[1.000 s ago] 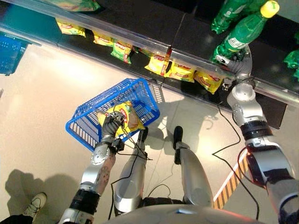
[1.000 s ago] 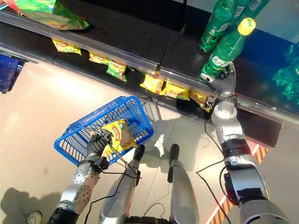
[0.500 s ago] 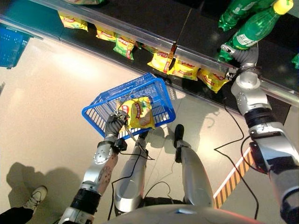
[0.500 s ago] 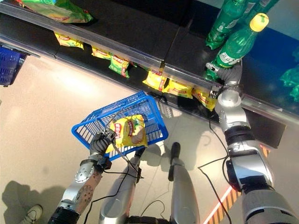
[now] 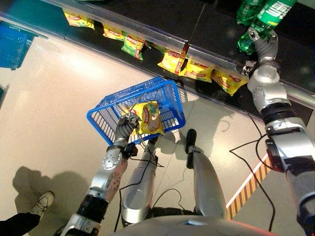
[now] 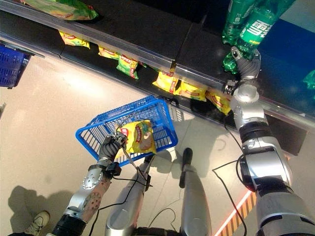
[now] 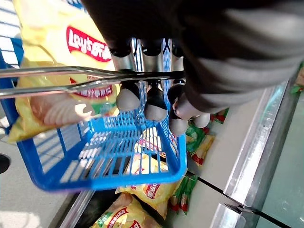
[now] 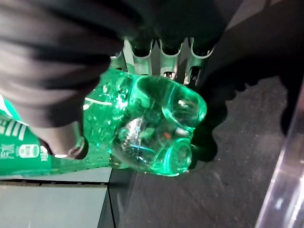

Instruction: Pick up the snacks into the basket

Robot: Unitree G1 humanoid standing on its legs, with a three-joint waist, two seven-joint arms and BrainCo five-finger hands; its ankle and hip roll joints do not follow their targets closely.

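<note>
A blue wire basket [image 5: 132, 91] hangs over the floor in front of the shelves, with a yellow chips bag [image 5: 148, 117] lying in it. My left hand [image 5: 126, 129] is shut on the basket's metal handle [image 7: 71, 78]; its fingers [image 7: 154, 102] curl round the wire, with the chips bag [image 7: 61, 42] just past them. My right hand [image 5: 263, 46] reaches onto the dark upper shelf and is shut on the base of a green bottle [image 8: 152, 123], thumb on one side and fingers [image 8: 161, 57] on the other. The green bottle [image 6: 256, 29] leans away from me.
Yellow and green snack bags [image 5: 197, 71] line the lower shelf behind the basket. More green bottles [image 6: 236, 19] stand beside the held one. A second blue basket [image 5: 12, 44] sits far left. A person's shoe [image 5: 42, 201] is at lower left, and striped tape [image 5: 251, 184] marks the floor at right.
The view has shifted. The basket stayed nearly still with the chips bag in my left hand. My right hand closed on the green bottle.
</note>
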